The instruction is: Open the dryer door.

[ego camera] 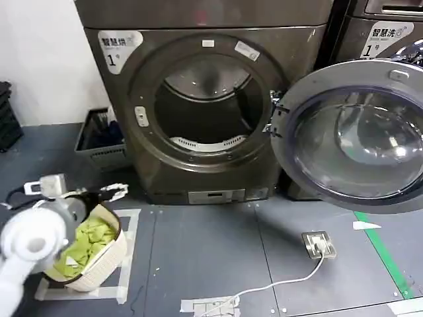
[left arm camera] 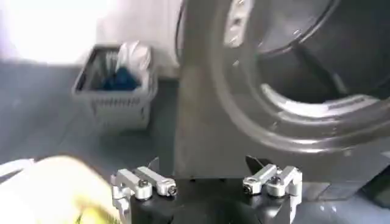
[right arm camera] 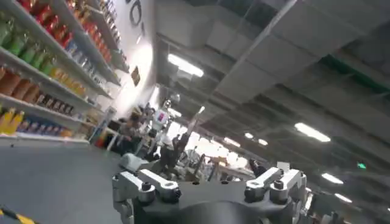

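Observation:
The dark grey dryer (ego camera: 198, 39) stands in front of me. Its round glass door (ego camera: 353, 135) is swung wide to the right on its hinge, and the drum opening (ego camera: 205, 105) is bare. My left arm (ego camera: 30, 241) hangs low at the left over a basket, well short of the dryer. In the left wrist view my left gripper (left arm camera: 204, 165) is open and holds nothing, facing the dryer's lower front (left arm camera: 244, 128). My right gripper (right arm camera: 210, 164) is open and empty too, pointing up at the ceiling and away from the machine.
A cream laundry basket (ego camera: 114, 259) with green cloth sits under the left arm. A grey crate (ego camera: 99, 135) stands to the left of the dryer. A floor socket (ego camera: 318, 244) with a white cable lies in front. A second machine (ego camera: 383, 30) stands behind the open door.

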Available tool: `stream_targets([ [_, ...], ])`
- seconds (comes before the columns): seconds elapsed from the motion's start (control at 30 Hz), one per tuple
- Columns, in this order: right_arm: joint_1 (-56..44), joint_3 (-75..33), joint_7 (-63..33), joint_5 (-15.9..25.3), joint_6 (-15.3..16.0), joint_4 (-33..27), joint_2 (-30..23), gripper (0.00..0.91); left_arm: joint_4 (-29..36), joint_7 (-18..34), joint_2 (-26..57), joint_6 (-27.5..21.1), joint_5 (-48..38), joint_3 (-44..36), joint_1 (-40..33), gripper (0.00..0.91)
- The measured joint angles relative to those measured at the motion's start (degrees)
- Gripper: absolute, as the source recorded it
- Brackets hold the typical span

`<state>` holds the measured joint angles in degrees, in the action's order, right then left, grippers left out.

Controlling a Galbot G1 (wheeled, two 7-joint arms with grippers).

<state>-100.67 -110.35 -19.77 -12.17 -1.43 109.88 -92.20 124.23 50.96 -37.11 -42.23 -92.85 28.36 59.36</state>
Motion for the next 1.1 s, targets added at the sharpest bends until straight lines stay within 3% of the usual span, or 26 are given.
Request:
stream_targets([
  [0.13,-0.2,0.3,0.0,-1.1,0.3,0.1,0.0,0.907,-1.9,8.5,2.7,0.0,-13.4,0.5,-1.5,0.907],
  [0.4,-0.7,0.3,0.0,-1.2,-0.7,-0.5,0.0,0.907,-5.5,15.7,7.0,0.1,-30.3,-1.2,-1.9,0.907],
  [1.1,-1.5,1.1,0.5,-0.8,-3.1,-0.5,0.0,0.907,-19.6,20.6,13.5,0.0,-41.2,-7.7,-5.2,0.907],
])
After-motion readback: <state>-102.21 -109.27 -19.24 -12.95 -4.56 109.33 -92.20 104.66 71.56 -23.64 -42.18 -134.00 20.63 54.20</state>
